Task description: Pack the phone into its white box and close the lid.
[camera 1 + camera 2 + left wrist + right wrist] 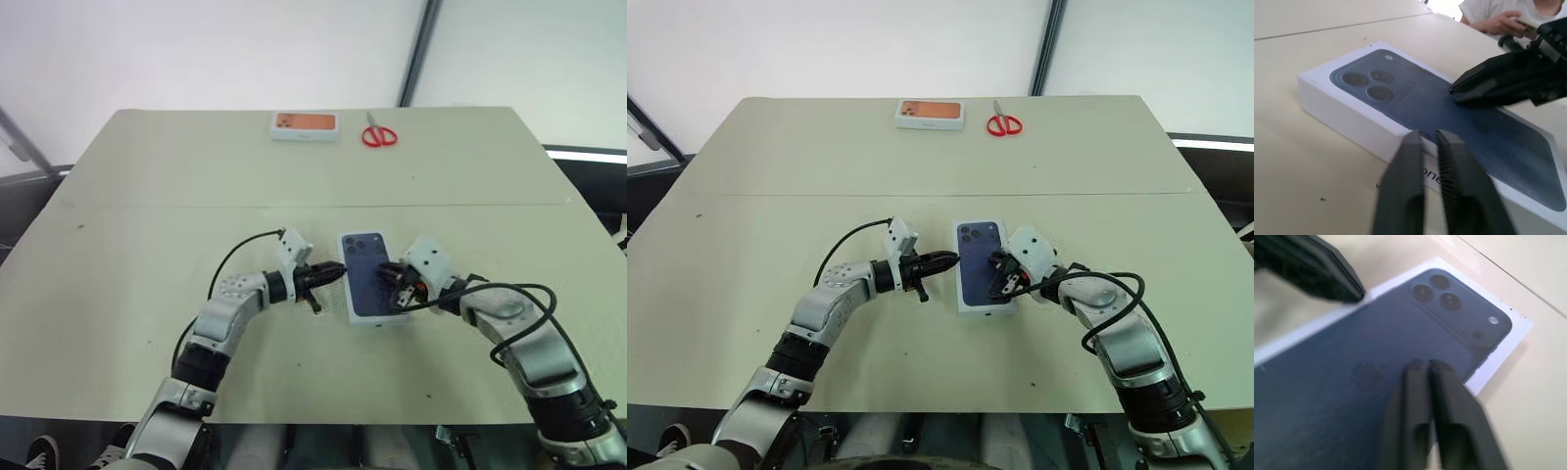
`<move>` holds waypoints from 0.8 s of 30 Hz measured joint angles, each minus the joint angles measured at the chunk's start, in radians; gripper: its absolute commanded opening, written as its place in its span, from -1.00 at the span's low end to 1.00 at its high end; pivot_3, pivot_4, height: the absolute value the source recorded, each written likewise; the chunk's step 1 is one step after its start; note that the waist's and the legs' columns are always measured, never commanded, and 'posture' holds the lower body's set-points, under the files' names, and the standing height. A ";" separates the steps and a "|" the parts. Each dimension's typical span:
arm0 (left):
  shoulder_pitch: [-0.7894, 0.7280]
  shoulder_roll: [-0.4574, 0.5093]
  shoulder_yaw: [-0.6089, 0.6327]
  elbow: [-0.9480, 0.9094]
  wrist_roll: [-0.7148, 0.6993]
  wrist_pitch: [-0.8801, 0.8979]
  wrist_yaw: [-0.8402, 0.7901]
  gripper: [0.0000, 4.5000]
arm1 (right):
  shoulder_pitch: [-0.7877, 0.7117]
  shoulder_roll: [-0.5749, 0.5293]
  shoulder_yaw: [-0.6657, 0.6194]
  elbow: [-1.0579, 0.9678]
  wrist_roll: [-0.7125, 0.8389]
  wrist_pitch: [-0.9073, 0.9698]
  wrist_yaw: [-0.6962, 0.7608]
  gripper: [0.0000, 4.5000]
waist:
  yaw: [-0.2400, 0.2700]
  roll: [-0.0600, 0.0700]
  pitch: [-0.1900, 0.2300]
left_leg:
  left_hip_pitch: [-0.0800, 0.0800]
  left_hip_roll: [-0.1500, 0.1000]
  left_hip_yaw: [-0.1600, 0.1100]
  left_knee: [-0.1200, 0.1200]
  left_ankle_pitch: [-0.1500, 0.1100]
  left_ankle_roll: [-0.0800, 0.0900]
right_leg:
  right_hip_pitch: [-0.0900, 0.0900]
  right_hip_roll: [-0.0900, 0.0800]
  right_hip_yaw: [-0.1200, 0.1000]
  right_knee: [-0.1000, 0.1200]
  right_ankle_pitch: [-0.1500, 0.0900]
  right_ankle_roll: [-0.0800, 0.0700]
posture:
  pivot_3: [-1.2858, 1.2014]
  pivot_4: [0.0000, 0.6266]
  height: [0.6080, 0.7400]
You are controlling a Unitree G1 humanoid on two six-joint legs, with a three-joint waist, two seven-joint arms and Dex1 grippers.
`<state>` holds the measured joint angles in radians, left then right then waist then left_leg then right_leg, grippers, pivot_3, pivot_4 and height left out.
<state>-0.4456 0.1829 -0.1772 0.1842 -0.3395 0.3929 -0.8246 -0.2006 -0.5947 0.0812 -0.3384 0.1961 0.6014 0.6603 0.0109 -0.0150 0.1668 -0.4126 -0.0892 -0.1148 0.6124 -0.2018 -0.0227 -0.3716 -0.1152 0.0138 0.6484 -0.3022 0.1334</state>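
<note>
A closed white box (364,264) lies on the table between my two grippers. Its lid (1400,98) carries a dark navy picture of a phone with camera lenses at one corner. The phone itself is hidden. My left gripper (342,272) points level at the box's left side, its tip right at the lid's edge, fingers (1454,191) pressed together with nothing between them. My right gripper (997,271) comes in from the right and slopes down over the lid. Its fingers (1422,396) are shut, and its tip rests on or just above the navy top.
At the table's far edge lie a closed box with an orange picture (305,124) and red scissors (379,134). A seam crosses the tabletop behind the box. A seated person's hand (1501,22) shows beyond the table in the left wrist view.
</note>
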 measured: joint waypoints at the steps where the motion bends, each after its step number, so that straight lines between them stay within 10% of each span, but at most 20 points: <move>1: -0.003 0.011 0.018 -0.010 -0.017 0.019 -0.003 0.08 | -0.004 0.010 -0.022 0.003 0.024 0.000 0.005 0.09 | -0.001 0.000 0.000 | -0.002 0.000 0.000 0.000 0.000 0.000 | -0.002 0.000 0.000 0.000 0.000 0.000 | 0.03 -0.52 1.00; 5: -0.007 0.082 0.087 -0.099 -0.089 0.075 -0.032 0.98 | -0.013 0.002 -0.097 -0.008 0.082 -0.026 0.035 0.98 | -0.004 0.001 0.001 | -0.004 0.000 0.000 0.000 0.000 0.000 | -0.004 0.000 0.000 0.001 0.000 0.000 | 0.03 -0.52 1.00; 24: 0.351 0.461 0.334 -0.207 -0.108 -0.007 -0.131 0.98 | 0.401 -0.118 -0.371 -0.091 0.158 -0.288 0.201 0.98 | 0.002 0.002 0.002 | -0.005 0.001 0.001 0.000 -0.001 0.000 | -0.004 -0.004 0.002 -0.001 -0.002 -0.004 | 0.03 -0.52 1.00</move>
<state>-0.0942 0.6441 0.1571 -0.0225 -0.4474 0.3855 -0.9558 0.2006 -0.7124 -0.2893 -0.4298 0.3542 0.3133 0.8611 0.0125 -0.0132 0.1687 -0.4174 -0.0884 -0.1142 0.6121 -0.2024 -0.0225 -0.3758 -0.1189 0.0156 0.6469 -0.3041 0.1295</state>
